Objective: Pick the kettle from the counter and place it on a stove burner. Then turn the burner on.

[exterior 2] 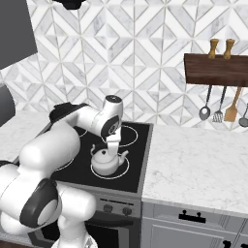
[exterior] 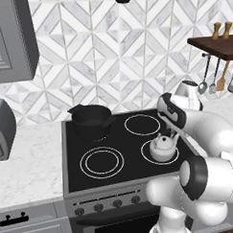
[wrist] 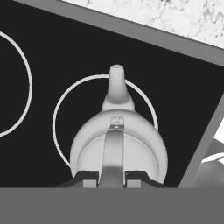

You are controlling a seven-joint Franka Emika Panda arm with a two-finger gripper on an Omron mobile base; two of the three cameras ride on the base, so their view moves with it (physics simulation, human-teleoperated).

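Note:
The small white-silver kettle [exterior: 163, 146] [exterior 2: 105, 162] [wrist: 118, 140] stands upright inside the thin single-ring stove burner [exterior: 145, 158] [exterior 2: 124, 172] [wrist: 59, 109] at the front right of the black cooktop [exterior: 131, 144]. In the hand view its spout points away from me. My gripper [exterior: 172, 134] [exterior 2: 111, 153] [wrist: 113, 177] comes down from above and is open around the kettle's arched handle, one dark finger on each side of it. The white marble counter [exterior 2: 203, 160] lies right of the stove.
A black pot [exterior: 92, 120] sits on the back left burner. A double-ringed circle [exterior: 102, 162] is at the front left, another single ring [exterior: 143, 124] at the back right. Knobs [exterior: 108, 203] line the stove front. Utensils [exterior 2: 220, 109] hang under a wooden shelf.

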